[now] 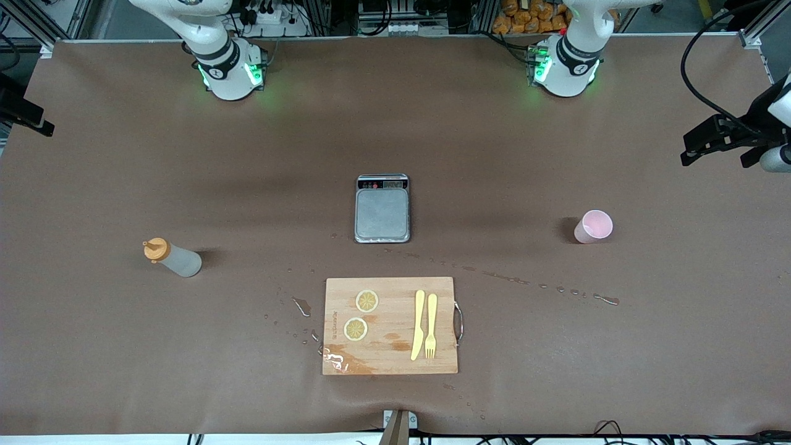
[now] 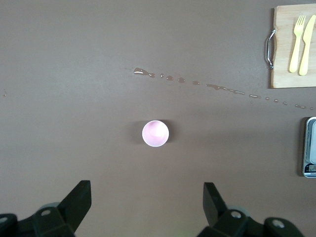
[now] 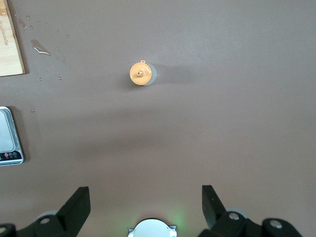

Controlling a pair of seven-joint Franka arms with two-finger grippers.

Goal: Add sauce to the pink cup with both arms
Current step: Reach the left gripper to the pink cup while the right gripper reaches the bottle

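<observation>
— So, where does the sauce [image 1: 173, 258] stand?
— Upright near the right arm's edge of the table; the pink cup [image 1: 594, 226] sits near the left arm's edge.
— And the grippers?
— Left gripper [image 2: 147, 205] hangs above the cup, fingers spread. Right gripper [image 3: 146, 206] hangs above the bottle, fingers spread, holding nothing.
</observation>
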